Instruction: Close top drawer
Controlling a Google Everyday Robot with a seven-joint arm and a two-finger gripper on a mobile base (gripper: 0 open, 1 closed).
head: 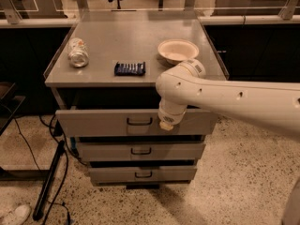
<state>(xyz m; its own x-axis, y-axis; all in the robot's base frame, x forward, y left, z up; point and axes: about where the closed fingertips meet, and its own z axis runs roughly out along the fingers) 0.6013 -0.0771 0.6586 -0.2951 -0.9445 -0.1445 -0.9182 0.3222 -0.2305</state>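
The top drawer (98, 122) is a wide grey metal drawer with the tallest front and a small dark wire handle (139, 122) at its centre. It stands pulled out from the cabinet, with a dark gap above it. My gripper (166, 123) hangs down from the white arm and sits against the drawer front, just right of the handle. Its tip looks cream-coloured.
Two shorter grey drawers (140, 151) lie below. On the cabinet top (131, 41) are a tipped can (78, 52), a dark blue snack packet (130, 68) and a white bowl (177, 50). A dark stand and cables (49, 177) are on the floor at left.
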